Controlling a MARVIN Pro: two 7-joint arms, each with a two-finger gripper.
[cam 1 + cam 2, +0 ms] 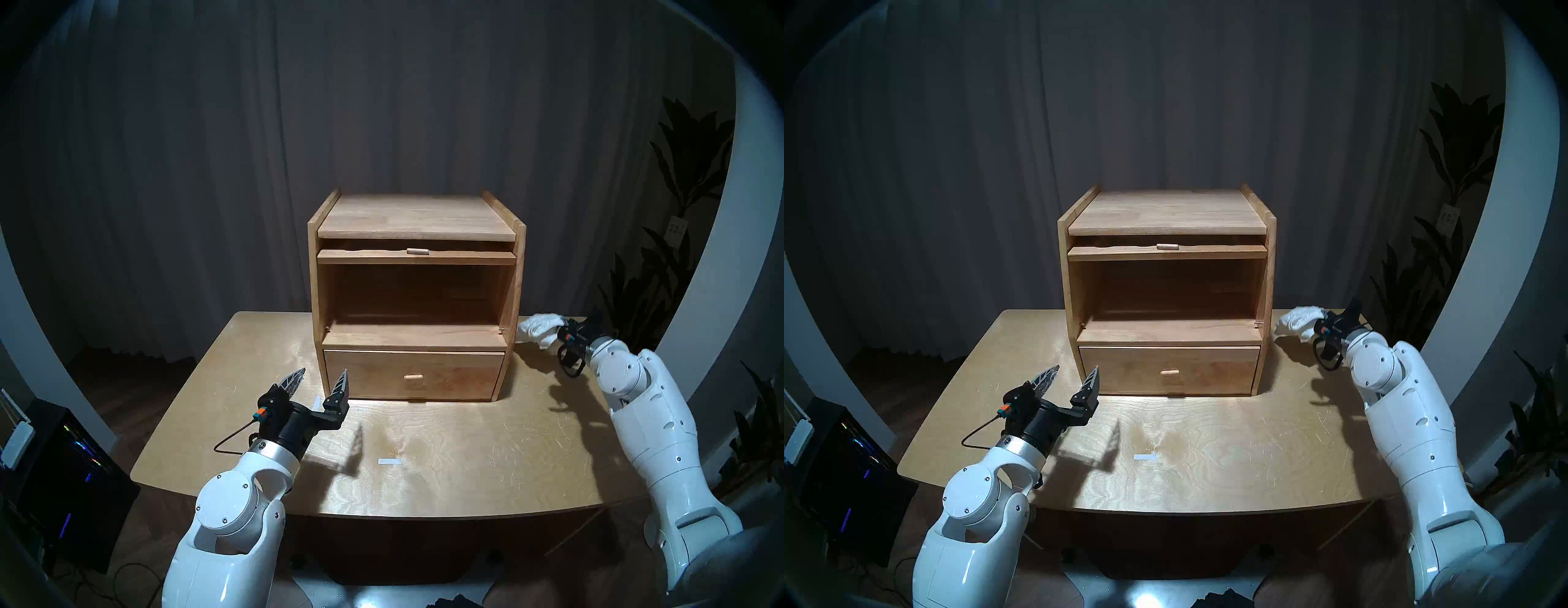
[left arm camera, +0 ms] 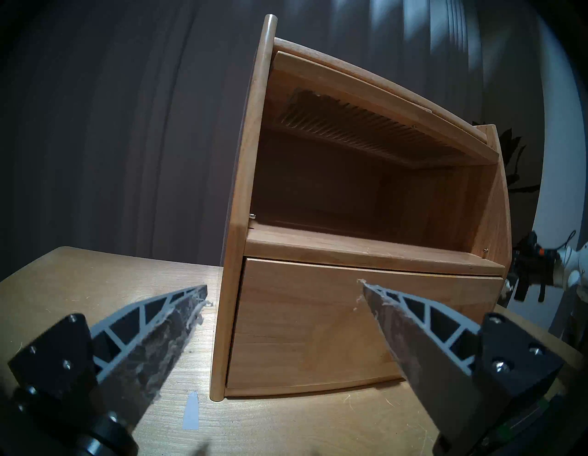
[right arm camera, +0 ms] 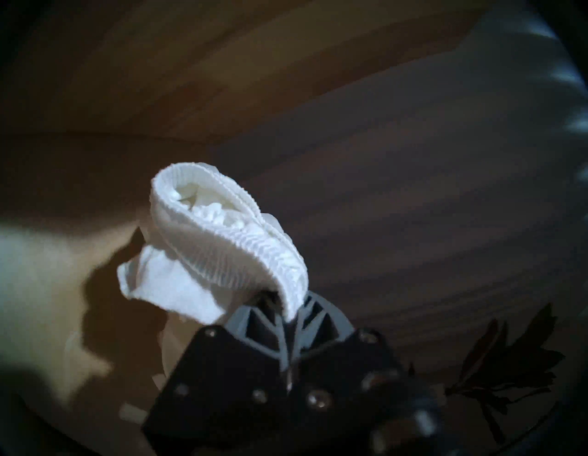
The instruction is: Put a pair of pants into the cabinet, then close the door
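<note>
Your right gripper (image 3: 288, 313) squeezes the pair of pants (image 3: 222, 251) beside the cabinet (image 1: 418, 297), over the table (image 1: 466, 458). Your left gripper (image 1: 323, 379) is spread wide near the drawer (image 1: 413, 375). See the door (image 1: 418, 257) lifted up flat on top. Dark curtains (image 1: 382, 106) hang behind; a plant (image 1: 687, 170) stands right.

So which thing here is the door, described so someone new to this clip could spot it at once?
Start at the light-wood cabinet in the middle of the table. Just under its top board, the door lies flat, slid back above the open compartment, only its front edge showing. Unlike the drawer front below, which faces you upright and shut, the door carries ribbed glass, seen from the left wrist view.
</note>
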